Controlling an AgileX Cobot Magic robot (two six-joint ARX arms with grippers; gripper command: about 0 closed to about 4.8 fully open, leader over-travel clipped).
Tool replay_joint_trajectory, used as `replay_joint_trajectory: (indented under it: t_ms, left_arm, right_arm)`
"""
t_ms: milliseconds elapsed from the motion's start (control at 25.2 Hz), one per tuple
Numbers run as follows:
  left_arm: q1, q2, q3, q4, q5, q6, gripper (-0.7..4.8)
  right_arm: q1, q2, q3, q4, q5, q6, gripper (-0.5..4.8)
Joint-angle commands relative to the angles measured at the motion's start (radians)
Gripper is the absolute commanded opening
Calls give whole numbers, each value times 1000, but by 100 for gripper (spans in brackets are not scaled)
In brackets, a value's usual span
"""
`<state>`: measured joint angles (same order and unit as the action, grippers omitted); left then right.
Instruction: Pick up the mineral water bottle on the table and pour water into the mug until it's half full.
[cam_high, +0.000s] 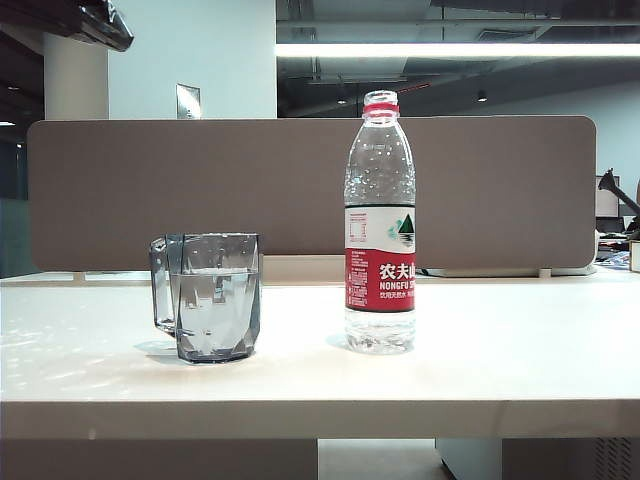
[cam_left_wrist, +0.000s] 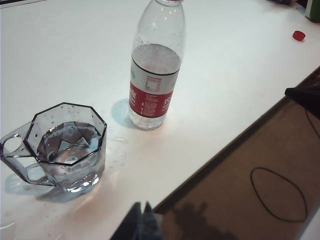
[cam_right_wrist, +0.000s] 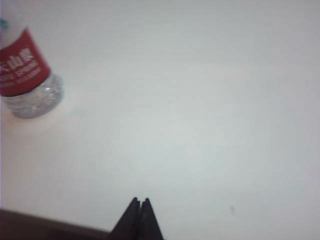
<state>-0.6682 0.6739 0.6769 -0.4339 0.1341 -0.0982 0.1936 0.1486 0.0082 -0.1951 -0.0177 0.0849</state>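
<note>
The mineral water bottle (cam_high: 380, 225) stands upright and uncapped on the white table (cam_high: 500, 350), with water in its lower part. To its left sits the smoky grey mug (cam_high: 207, 296), partly filled with water, its handle turned away from the bottle. The left wrist view shows the bottle (cam_left_wrist: 156, 70) and the mug (cam_left_wrist: 65, 147) side by side, and my left gripper (cam_left_wrist: 141, 206) shut and empty at the table's edge, well short of both. My right gripper (cam_right_wrist: 140, 201) is shut and empty over bare table, away from the bottle (cam_right_wrist: 27, 75). Only my left gripper shows in the exterior view.
A small red cap (cam_left_wrist: 299, 35) lies on the table far beyond the bottle. A brown partition (cam_high: 300, 190) runs along the table's back edge. Droplets wet the table between mug and bottle. Beside the table's edge is brown floor (cam_left_wrist: 260, 175) with a looped cable.
</note>
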Motion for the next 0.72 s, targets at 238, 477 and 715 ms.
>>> replay_joint_trajectory:
  t_ms: [238,477,715]
  left_arm:
    - [-1,-2,7,8,1,5,-1]
    - [-1,-1,7,10,1,5,-1]
    - [-1,-1,7,10,1,5,-1]
  right_arm:
    - [-51,-148,-7,12,19,-11,0]
    - [-132,-148,-7,12,19,-11,0]
    - [-133,-148,-7,13,19,-11,0]
